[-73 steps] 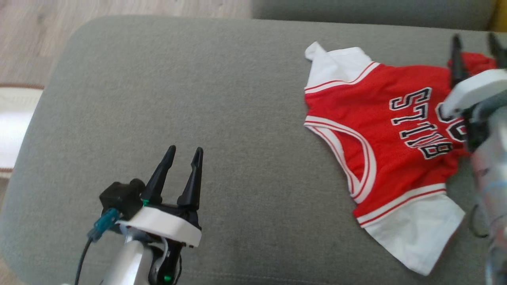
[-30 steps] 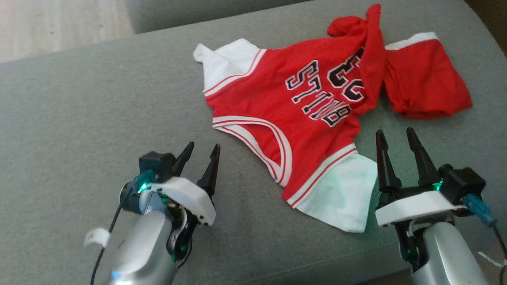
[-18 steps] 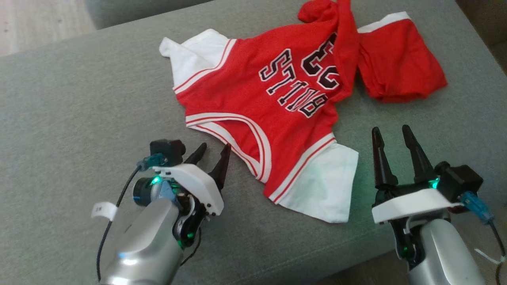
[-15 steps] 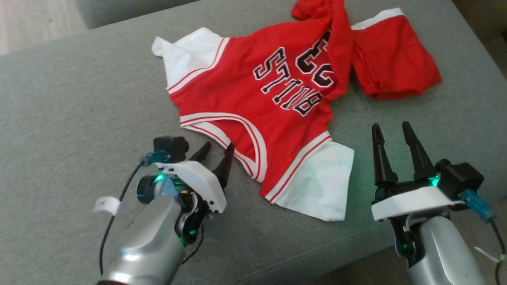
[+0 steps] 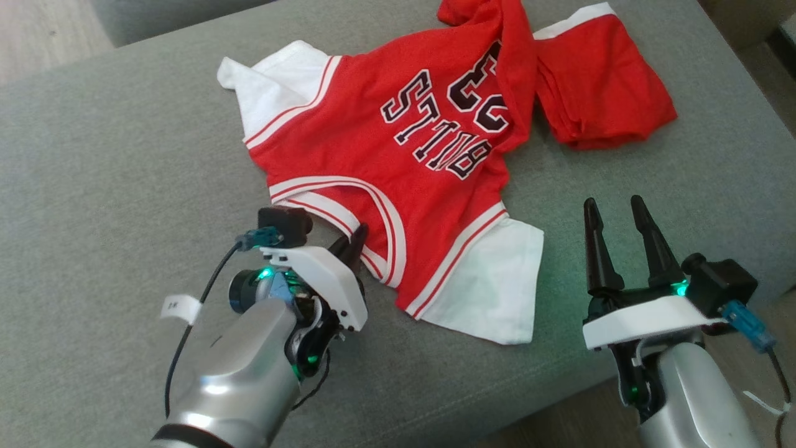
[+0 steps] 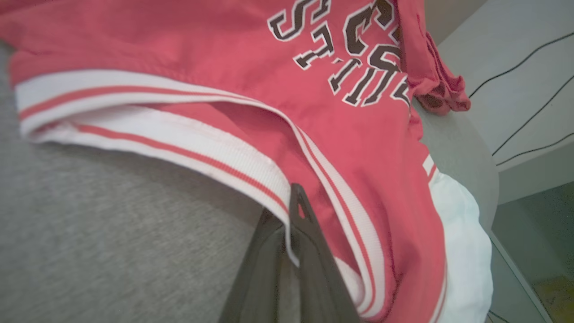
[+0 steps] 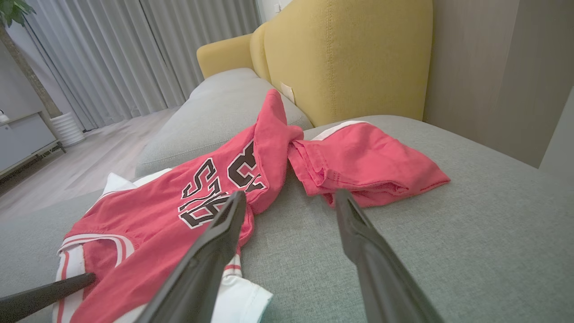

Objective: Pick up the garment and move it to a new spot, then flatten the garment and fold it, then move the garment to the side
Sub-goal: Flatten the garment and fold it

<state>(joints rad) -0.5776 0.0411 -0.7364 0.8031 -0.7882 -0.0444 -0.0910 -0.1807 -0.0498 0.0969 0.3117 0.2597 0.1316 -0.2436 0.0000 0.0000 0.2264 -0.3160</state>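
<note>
Grey woven cushion (image 5: 124, 155) is carrying everything.

Left gripper (image 5: 356, 236) is working over the cushion's near-left part. Its jaws are pressed together and pinching the white-and-red neckline trim (image 5: 388, 208) of the garment (image 5: 348, 143). In the wrist view the trim's edge is sitting caught between the fingers (image 6: 314, 251).

The garment, a red jersey with white sleeves, is lying from mid-cushion out toward the far-right corner. Its long axis is running diagonally: neck opening pointing at the near edge, hem end pointing at the far-right corner. The lettering is reading upside down from the near edge. One sleeve (image 5: 273, 81) is pointing far-left, and the other (image 5: 491, 292) is lying near the near edge. The hem end is twisting over beside a separate folded red garment (image 5: 603, 87).

Right gripper (image 5: 612, 202) is hovering at the near-right edge with jaws spread wide, gripping nothing, just beside the near sleeve but apart from it.
</note>
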